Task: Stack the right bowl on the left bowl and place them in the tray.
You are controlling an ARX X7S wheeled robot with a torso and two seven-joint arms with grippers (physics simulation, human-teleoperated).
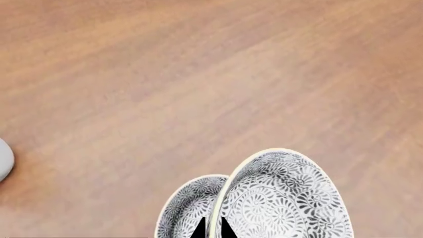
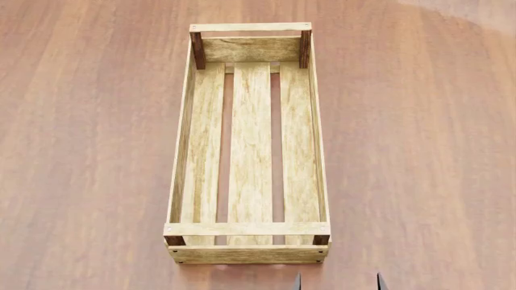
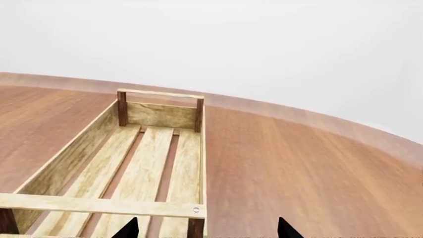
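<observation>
Landmark: tray (image 2: 250,151), light-wood crate w/ three floor slats, low rails, dark brown corner posts, lying lengthwise on the wooden table (image 2: 89,151) at the centre of the head view.

Left of tray: bare tabletop only in head view. The bowls are not visible in head view, so their position rel. to the tray cannot be told. Left wrist view shows both: one patterned bowl (image 1: 185,208) w/ grey floral print and cream rim, and a second bowl (image 1: 288,198) of the same print overlapping it, tilted. Left gripper (image 1: 213,229): two dark fingertips close together straddling the second bowl's rim, i.e. gripping that bowl. A pale grey rounded object (image 1: 3,159) sits at the frame edge; ID not possible.

Tray interior: no contents; table shows through slat gaps.

Right of tray's near end: right gripper (image 2: 339,281), two dark tips just past the near right corner, apart from the tray. Right wrist view confirms: fingers (image 3: 129,229) spread wide, nothing between them, tray near rail just ahead.
</observation>
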